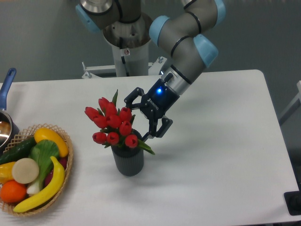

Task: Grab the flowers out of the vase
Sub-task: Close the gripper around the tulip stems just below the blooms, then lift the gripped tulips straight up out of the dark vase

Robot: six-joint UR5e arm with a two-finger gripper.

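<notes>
flowers (113,123) in vase (127,160) mid-table, gripper (136,118) just right of blooms, fruit basket (64,179) far left

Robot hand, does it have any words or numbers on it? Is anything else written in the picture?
Gripper: white lettering on its black body beside the blue light, too small and blurred to read.
Robot base: a small red and white sticker, too blurred to read.
Flowers, vase, fruit basket, table: no writing seen.

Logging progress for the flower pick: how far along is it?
Done: the gripper is at the right side of the flowers, jaws open. In hand: nothing yet; the jaws have not closed on the bunch. Left: grip the flowers and lift them out of the vase, where they sit now.
</notes>
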